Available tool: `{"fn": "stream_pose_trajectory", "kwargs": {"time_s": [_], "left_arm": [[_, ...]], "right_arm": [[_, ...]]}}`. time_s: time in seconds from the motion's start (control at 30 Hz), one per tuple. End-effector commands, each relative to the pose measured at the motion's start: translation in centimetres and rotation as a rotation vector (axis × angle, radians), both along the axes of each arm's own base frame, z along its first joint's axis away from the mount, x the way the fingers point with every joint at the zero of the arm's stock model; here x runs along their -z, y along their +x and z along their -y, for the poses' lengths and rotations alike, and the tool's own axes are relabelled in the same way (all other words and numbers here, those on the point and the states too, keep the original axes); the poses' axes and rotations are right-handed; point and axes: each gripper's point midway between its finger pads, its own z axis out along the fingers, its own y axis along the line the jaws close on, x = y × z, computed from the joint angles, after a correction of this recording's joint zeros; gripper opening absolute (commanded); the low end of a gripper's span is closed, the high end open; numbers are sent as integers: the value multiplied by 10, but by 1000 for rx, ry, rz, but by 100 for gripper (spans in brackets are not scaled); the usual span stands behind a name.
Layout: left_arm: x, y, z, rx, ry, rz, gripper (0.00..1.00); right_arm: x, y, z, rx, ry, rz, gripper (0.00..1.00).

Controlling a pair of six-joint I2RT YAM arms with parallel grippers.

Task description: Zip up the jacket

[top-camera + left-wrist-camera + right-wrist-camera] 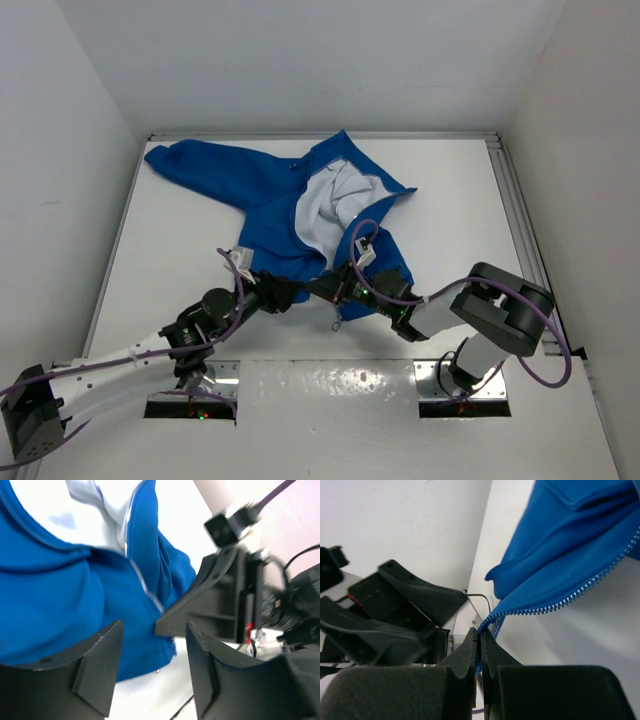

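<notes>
The royal-blue jacket [262, 205] lies open on the white table, its light grey lining [330, 205] showing. My right gripper [328, 291] is at the jacket's near hem. In the right wrist view it [481, 636] is shut on the bottom end of the zipper tape, and the pale zipper teeth [570, 599] run up to the right from it. My left gripper [288, 293] is just left of it at the hem. In the left wrist view it [152, 630] is open, with the jacket's blue hem [75, 600] and zipper [147, 592] beyond its fingers. The right gripper [220, 600] is close by.
White walls enclose the table on the left, back and right. A metal rail [522, 220] runs along the right edge. The arm base plates [190, 405] [465, 392] sit at the near edge. Purple cables [365, 232] loop over the arms.
</notes>
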Motion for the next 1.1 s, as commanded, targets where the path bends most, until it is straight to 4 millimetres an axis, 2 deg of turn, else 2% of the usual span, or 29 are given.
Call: {"fn": "stream_pose_trajectory", "kwargs": {"time_s": [0.0, 0.13, 0.3, 0.4, 0.67, 0.83, 0.97, 1.07], "left_arm": [[-18, 2, -1, 15, -51, 63, 52], [-13, 5, -3, 49, -31, 57, 55], [-7, 1, -3, 94, -42, 47, 54], [-6, -1, -1, 136, -48, 46, 55], [-7, -8, 12, 223, -62, 61, 56], [-19, -15, 19, 287, -87, 108, 57], [-13, -12, 20, 281, -69, 88, 43], [-13, -9, 20, 270, -68, 88, 26]], "right_arm": [[-94, -5, 6, -31, 354, 168, 0], [-107, -8, 4, -61, 383, 190, 0], [-130, -16, 13, -79, 438, 221, 0], [-136, -17, 16, -88, 453, 222, 0], [-136, -17, 14, -96, 455, 217, 0], [-135, -15, 13, -92, 454, 214, 0], [-136, -16, 12, -100, 457, 216, 0], [-139, -17, 13, -104, 463, 220, 0]]}}
